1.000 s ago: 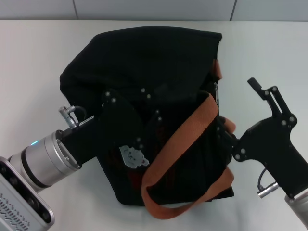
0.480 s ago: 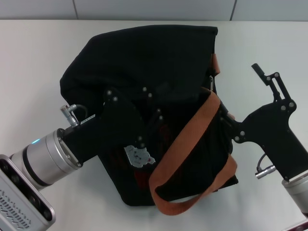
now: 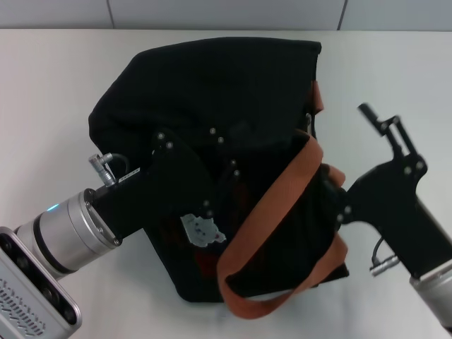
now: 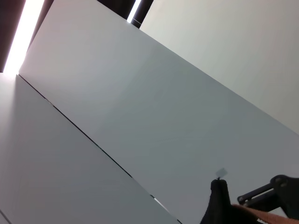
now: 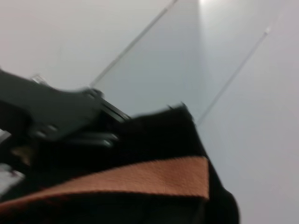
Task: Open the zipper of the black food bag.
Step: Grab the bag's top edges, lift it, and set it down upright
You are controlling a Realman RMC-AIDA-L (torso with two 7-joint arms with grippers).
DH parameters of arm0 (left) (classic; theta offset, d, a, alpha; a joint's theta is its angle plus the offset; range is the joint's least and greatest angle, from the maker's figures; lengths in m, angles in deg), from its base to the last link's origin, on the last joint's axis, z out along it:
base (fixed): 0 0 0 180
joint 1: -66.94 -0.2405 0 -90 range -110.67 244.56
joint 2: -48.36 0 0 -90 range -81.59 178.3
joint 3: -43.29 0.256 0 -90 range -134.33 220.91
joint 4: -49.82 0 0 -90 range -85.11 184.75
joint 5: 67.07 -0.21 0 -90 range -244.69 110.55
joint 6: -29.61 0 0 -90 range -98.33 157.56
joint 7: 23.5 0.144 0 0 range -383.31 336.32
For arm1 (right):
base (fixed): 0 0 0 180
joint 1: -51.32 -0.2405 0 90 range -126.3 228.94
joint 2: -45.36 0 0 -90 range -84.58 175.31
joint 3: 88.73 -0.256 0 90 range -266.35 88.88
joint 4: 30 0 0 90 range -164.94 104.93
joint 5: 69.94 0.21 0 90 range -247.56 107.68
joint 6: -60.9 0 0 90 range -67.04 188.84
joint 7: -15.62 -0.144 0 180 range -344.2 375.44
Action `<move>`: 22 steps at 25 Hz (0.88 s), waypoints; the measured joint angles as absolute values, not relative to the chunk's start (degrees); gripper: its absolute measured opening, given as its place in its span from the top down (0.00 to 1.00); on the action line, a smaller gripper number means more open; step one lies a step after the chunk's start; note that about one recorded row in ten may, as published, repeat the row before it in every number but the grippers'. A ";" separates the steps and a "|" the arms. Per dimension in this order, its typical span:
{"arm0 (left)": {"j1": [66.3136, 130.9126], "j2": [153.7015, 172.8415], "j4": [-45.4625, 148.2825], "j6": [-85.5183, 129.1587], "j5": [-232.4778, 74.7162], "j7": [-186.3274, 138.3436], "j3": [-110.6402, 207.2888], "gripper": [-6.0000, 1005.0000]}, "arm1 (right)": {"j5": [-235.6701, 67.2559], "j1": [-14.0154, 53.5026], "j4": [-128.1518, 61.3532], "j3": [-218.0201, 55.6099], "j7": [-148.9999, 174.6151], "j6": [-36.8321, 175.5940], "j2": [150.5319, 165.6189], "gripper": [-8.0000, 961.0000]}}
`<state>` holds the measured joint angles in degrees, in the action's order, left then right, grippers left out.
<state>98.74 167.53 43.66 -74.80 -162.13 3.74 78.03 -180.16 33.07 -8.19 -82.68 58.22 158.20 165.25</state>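
The black food bag (image 3: 226, 113) lies slumped on the white worktop (image 3: 49, 78), near its middle, its soft fabric creased and sagging rather than standing boxy. One orange-brown strap handle (image 3: 272, 212) loops across its near side from the upper right corner down to the front edge, and a short stretch of a second strap (image 3: 318, 99) shows at the bag's right edge. A small pale bear patch (image 3: 201, 229) sits on the front panel. A thin silvery glint at the right rim, just beside the second strap, may be the pull of the zipper (image 3: 309, 120), but the zipper line itself is lost in the dark cloth. The left claw (image 3: 212, 176) is pressed onto the bag's front from the left, its fingers black against black, nearly shut and gripping the cloth. The right claw (image 3: 332, 187) meets the bag's right side at the strap; it is wide open and holds nothing.
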 joint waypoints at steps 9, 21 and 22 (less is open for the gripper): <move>99.19 167.53 43.19 -74.29 -162.05 3.75 78.03 0.90 | -181.88 32.05 -8.33 -84.77 58.19 153.50 165.25 0.13; 99.38 167.54 43.04 -74.38 -162.05 3.75 78.22 0.90 | -181.82 32.34 -5.66 -89.97 66.62 154.07 165.24 0.13; 99.39 167.54 43.05 -74.43 -162.07 3.75 78.20 0.90 | -181.82 32.34 -5.60 -90.06 66.73 154.34 165.24 0.13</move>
